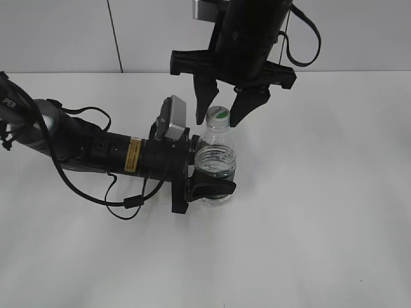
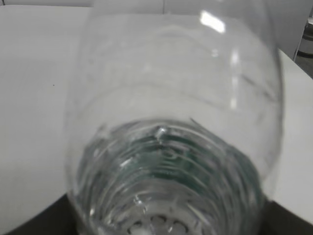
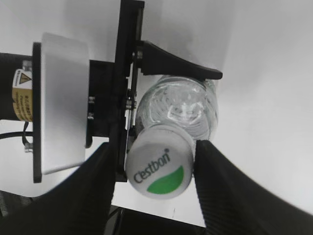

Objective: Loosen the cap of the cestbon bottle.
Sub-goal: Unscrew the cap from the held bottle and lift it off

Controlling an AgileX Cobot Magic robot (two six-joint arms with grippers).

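The cestbon bottle [image 1: 214, 163] stands upright on the white bench [image 1: 321, 212], its long axis vertical and the cap [image 1: 218, 115] pointing up. The left hand [image 1: 209, 173] reaches in level from the left of the bottle and pinches its lower body between its two fingers. The right hand [image 1: 221, 114] comes from above the bottle; its fingers [image 3: 222, 186] are open on both sides of the cap.
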